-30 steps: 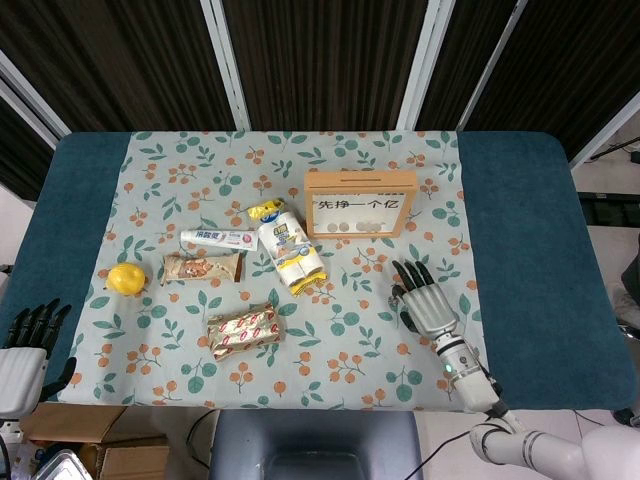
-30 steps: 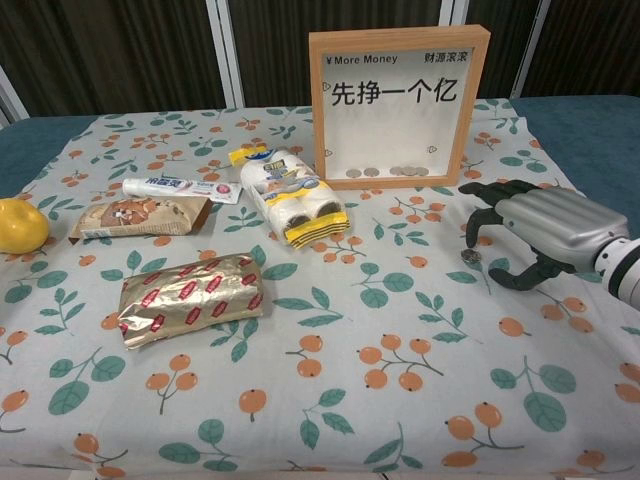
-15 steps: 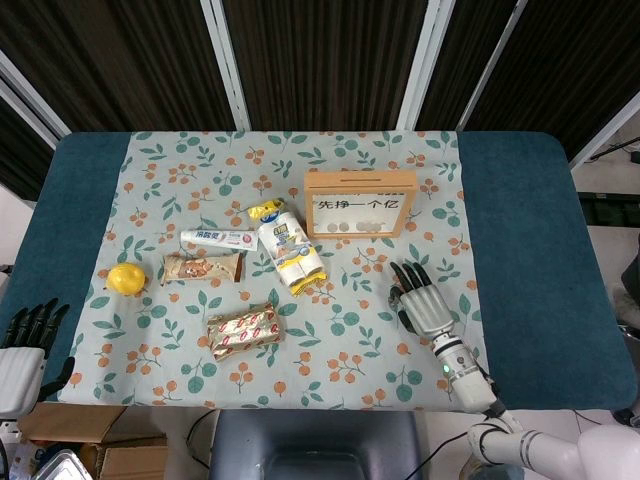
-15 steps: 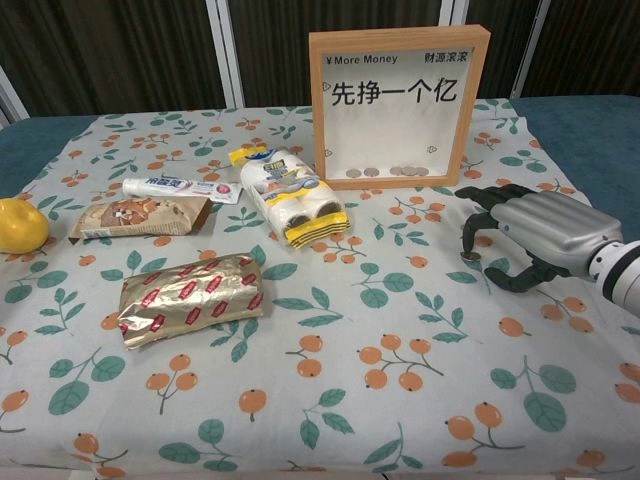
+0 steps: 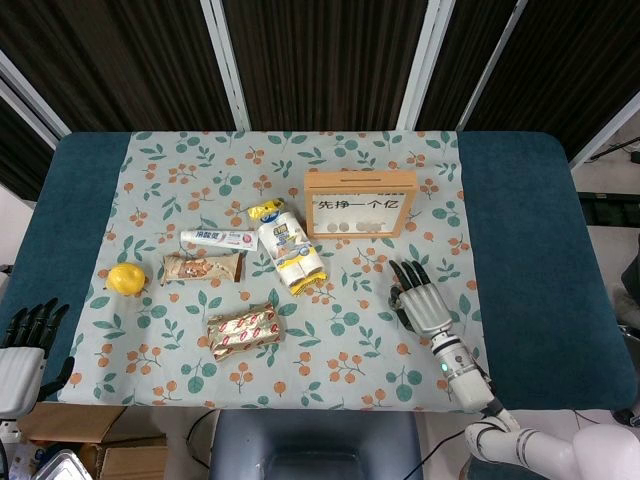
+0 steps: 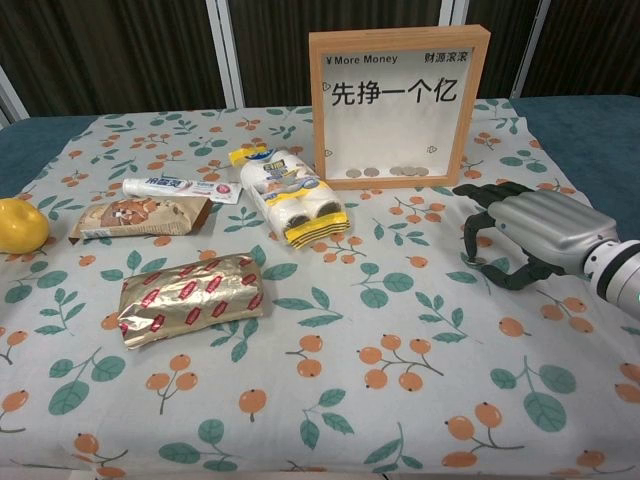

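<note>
floral cloth (image 5: 350, 340) on blue table (image 5: 520, 250), dark curtains (image 5: 320, 60) behind; both hands' fingers apart, empty

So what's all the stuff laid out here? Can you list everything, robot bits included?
Wooden coin frame: one, light wood with white panel and black writing, coins in its bottom; upright at the back, right of centre.
Toothpaste tube: one, white; lying left of centre.
Packet with yellow ends: one, white and yellow; in front of the frame's left side.
Brown snack bar: one; just in front of the toothpaste.
Gold foil snack pack: one, gold with red marks; nearest the front.
Lemon: one, yellow; far left.
Floral tablecloth: one, pale with orange berries.
Table: teal.
Left hand: black fingers, off the table's front left corner.
Right hand: silver and black, fingers curled down on the cloth.
</note>
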Action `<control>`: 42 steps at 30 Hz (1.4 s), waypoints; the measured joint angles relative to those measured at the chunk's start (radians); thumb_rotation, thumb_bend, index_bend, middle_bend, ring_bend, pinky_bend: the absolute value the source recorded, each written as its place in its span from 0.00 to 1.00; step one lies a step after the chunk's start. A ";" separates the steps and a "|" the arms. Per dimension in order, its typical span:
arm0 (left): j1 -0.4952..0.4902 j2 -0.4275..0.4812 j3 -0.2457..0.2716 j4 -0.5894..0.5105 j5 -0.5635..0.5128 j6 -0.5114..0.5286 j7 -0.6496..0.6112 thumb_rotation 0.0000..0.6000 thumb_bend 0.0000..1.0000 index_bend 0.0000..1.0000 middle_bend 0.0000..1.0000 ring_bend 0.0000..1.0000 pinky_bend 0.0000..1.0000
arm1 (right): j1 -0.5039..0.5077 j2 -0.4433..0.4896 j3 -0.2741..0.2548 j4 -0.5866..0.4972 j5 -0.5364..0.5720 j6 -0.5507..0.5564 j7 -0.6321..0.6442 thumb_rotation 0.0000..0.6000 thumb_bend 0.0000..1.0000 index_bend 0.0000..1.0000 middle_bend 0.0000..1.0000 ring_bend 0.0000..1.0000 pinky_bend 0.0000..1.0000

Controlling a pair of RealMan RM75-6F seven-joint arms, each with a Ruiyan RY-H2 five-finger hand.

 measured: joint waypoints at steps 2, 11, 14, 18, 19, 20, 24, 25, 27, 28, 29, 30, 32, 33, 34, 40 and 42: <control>0.000 -0.001 0.000 0.002 0.000 0.000 -0.001 1.00 0.40 0.00 0.00 0.00 0.00 | 0.000 -0.002 -0.001 0.004 -0.002 0.003 0.001 1.00 0.52 0.63 0.03 0.00 0.00; -0.001 -0.003 0.000 0.010 0.000 -0.001 -0.010 1.00 0.40 0.00 0.00 0.00 0.00 | 0.000 -0.012 -0.002 0.027 -0.010 0.015 0.003 1.00 0.52 0.65 0.04 0.00 0.00; -0.001 -0.004 0.000 0.012 0.001 -0.001 -0.012 1.00 0.40 0.00 0.00 0.00 0.00 | 0.001 -0.015 -0.004 0.034 -0.014 0.018 0.003 1.00 0.52 0.62 0.04 0.00 0.00; 0.000 -0.005 0.000 0.016 0.000 0.000 -0.017 1.00 0.40 0.00 0.00 0.00 0.00 | 0.001 -0.018 -0.008 0.046 -0.026 0.029 0.008 1.00 0.52 0.55 0.04 0.00 0.00; 0.000 -0.005 0.000 0.016 0.000 0.000 -0.018 1.00 0.40 0.00 0.00 0.00 0.00 | 0.000 -0.020 -0.009 0.049 -0.029 0.032 0.012 1.00 0.51 0.54 0.04 0.00 0.00; 0.000 -0.006 0.000 0.017 0.001 0.001 -0.019 1.00 0.40 0.00 0.00 0.00 0.00 | 0.000 -0.021 -0.010 0.052 -0.031 0.034 0.014 1.00 0.51 0.53 0.04 0.00 0.00; 0.000 -0.009 0.000 0.023 0.006 0.006 -0.025 1.00 0.40 0.00 0.00 0.00 0.00 | 0.000 -0.024 -0.015 0.061 -0.040 0.038 0.021 1.00 0.51 0.55 0.05 0.00 0.00; 0.001 -0.010 0.000 0.024 0.007 0.007 -0.026 1.00 0.40 0.00 0.00 0.00 0.00 | 0.000 -0.025 -0.015 0.063 -0.041 0.040 0.023 1.00 0.51 0.56 0.05 0.00 0.00; 0.001 -0.009 0.001 0.025 0.008 0.008 -0.026 1.00 0.40 0.00 0.00 0.00 0.00 | 0.000 -0.027 -0.015 0.066 -0.044 0.044 0.027 1.00 0.51 0.57 0.05 0.00 0.00; 0.001 -0.009 0.001 0.025 0.008 0.008 -0.026 1.00 0.40 0.00 0.00 0.00 0.00 | 0.000 -0.028 -0.014 0.068 -0.045 0.047 0.031 1.00 0.52 0.57 0.06 0.00 0.00; 0.001 -0.009 0.001 0.025 0.008 0.009 -0.027 1.00 0.40 0.00 0.00 0.00 0.00 | 0.000 -0.029 -0.014 0.071 -0.046 0.049 0.033 1.00 0.52 0.58 0.06 0.00 0.00; 0.001 -0.008 0.001 0.024 0.008 0.009 -0.027 1.00 0.40 0.00 0.00 0.00 0.00 | 0.000 -0.030 -0.013 0.073 -0.047 0.051 0.036 1.00 0.52 0.58 0.06 0.00 0.00; 0.000 -0.008 0.000 0.023 0.009 0.009 -0.027 1.00 0.40 0.00 0.00 0.00 0.00 | 0.000 -0.033 -0.013 0.079 -0.049 0.054 0.042 1.00 0.52 0.59 0.06 0.00 0.00; -0.001 -0.007 0.000 0.022 0.010 0.008 -0.026 1.00 0.40 0.00 0.00 0.00 0.00 | 0.000 -0.034 -0.012 0.082 -0.050 0.056 0.044 1.00 0.52 0.60 0.07 0.00 0.00; -0.002 -0.007 0.000 0.021 0.011 0.007 -0.024 1.00 0.40 0.00 0.00 0.00 0.00 | 0.000 -0.035 -0.013 0.087 -0.052 0.058 0.047 1.00 0.52 0.60 0.07 0.00 0.00; -0.006 -0.008 0.000 0.016 0.010 0.000 -0.016 1.00 0.40 0.00 0.00 0.00 0.00 | 0.002 -0.041 -0.012 0.103 -0.059 0.064 0.061 1.00 0.52 0.61 0.08 0.00 0.00; -0.007 -0.008 0.000 0.013 0.009 -0.002 -0.012 1.00 0.40 0.00 0.00 0.00 0.00 | 0.003 -0.043 -0.011 0.108 -0.060 0.064 0.065 1.00 0.52 0.61 0.08 0.00 0.00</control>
